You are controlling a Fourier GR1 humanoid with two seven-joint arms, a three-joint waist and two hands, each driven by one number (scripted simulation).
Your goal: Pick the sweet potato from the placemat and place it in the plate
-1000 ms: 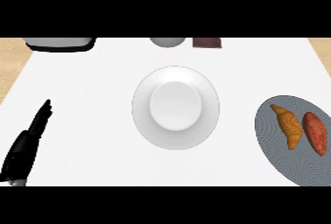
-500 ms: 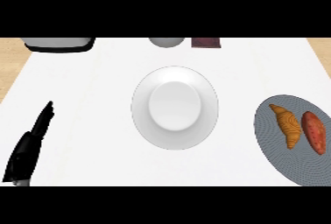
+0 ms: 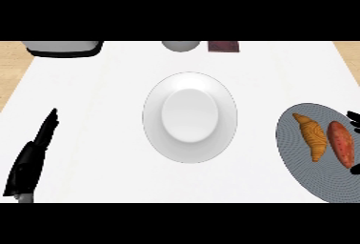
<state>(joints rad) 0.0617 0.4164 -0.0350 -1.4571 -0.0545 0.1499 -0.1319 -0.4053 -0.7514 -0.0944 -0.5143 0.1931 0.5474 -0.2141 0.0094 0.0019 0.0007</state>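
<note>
A reddish-orange sweet potato lies on the round grey placemat at the right edge, close beside a golden croissant. The white oval plate sits in the counter's middle with nothing on it. Only two black tips of my right hand show at the right edge. One is above the sweet potato and one below it, wide apart and not touching it. My left hand rests at the lower left with straight fingers, holding nothing.
Along the back edge stand a white appliance with a dark rim, a grey rounded vessel and a dark maroon block. Wooden floor shows past both back corners.
Black tips of my right hand have come in at the right edge beside the placemat. My left hand has stayed at about the same height. Plate, croissant and sweet potato have not moved.
</note>
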